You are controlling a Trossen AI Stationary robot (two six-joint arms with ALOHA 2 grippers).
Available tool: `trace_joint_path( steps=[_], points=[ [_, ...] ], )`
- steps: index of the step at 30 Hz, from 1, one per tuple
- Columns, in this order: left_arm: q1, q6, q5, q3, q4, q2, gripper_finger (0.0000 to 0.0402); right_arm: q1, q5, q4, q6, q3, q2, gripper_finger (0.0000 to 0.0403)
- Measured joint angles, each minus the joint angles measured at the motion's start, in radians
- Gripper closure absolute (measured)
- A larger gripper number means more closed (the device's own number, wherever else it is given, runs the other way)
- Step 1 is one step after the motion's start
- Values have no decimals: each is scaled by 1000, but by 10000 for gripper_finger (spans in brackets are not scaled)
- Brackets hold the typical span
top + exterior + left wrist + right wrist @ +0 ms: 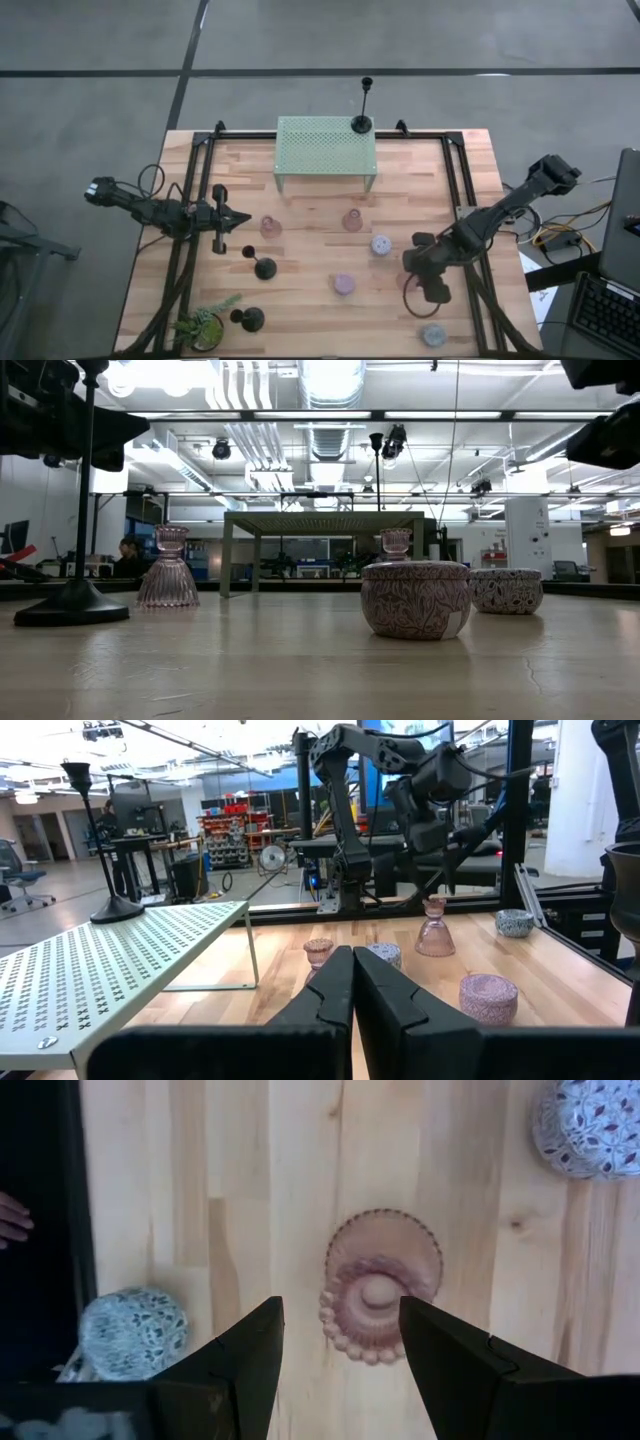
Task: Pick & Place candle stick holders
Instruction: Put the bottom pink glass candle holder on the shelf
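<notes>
Right end effector (340,1345): open, poised directly above pink cup (382,1285), tabletop (310,300) 4 o'clock. Left end effector (352,985): closed, empty, 9 o'clock. Risk: off-centre descent, so a finger strikes the beaded rim and tips the cup.

On the desk (320,300), the mesh rack (326,150) stands at the far middle with one stemmed holder (361,122) on its far right corner, two stemmed holders (264,267) and the potted plant (205,322) lie near left, cups (271,227) and pucks (344,284) spread across the middle, and the right tool (428,280) hangs over a cup (381,1284) at near right.
</notes>
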Motion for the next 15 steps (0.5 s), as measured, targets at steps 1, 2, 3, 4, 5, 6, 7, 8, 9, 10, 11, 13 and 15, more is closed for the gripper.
trace_joint_path(
  steps=[1, 2, 3, 4, 5, 6, 7, 8, 9, 10, 11, 13, 15],
  points=[
    [0, 0, 0, 0, 0, 0, 387, 0, 0, -3, 0, 0, 8, 207],
    [0, 0, 0, 0, 0, 0, 387, 0, 0, -5, 0, 0, 15, 207],
    [0, 0, 0, 0, 0, 0, 387, 0, 0, -5, 0, 0, 20, 207],
    [0, 0, 0, 0, 0, 0, 387, 0, 0, -4, -1, 0, 24, 207],
    [0, 0, 0, 0, 0, 0, 387, 0, 0, -4, -1, 0, 27, 207],
    [0, 0, 0, 0, 0, 0, 387, 0, 0, -5, -1, 0, 28, 207],
    [0, 0, 0, 0, 0, 0, 387, 0, 0, -5, -1, 0, 29, 207],
    [0, 0, 0, 0, 0, 0, 387, 0, 0, -4, -1, 0, 28, 207],
    [0, 0, 0, 0, 0, 0, 387, 0, 0, -5, 0, 0, 25, 208],
    [0, 0, 0, 0, 0, 0, 387, 0, 0, -4, 0, 0, 22, 208],
    [0, 0, 0, 0, 0, 0, 387, 0, 0, -4, 0, 0, 20, 209],
    [0, 0, 0, 0, 0, 0, 387, 0, 0, -4, 6, 0, 19, 212],
    [0, 0, 0, 0, 0, 0, 387, 0, 0, -2, 14, 0, 25, 216]
  ],
)
